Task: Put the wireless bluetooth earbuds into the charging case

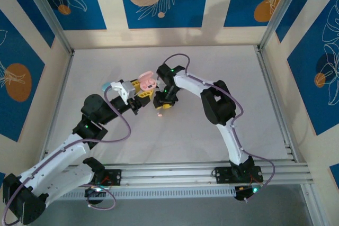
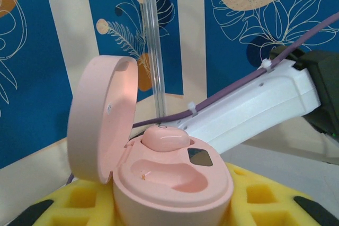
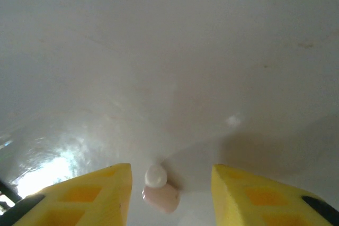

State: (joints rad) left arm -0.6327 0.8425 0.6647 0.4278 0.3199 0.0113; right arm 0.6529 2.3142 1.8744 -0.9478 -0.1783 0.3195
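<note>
Pink charging case [image 2: 175, 189] gripped open; loose earbud [image 3: 160, 193] down on the tabletop [image 3: 159, 51].
Left wrist view: lid up, seated earbud [image 2: 165, 140] in the far well, near well empty. Right wrist view: loose earbud between spread jaws, untouched. From above: left tool [image 1: 144, 91] clamped on the charging case near the tabletop's middle, forearm reaching in from the near left corner; right tool [image 1: 165, 104] open, pointing down just beside the case, elbow folded toward the right edge.
</note>
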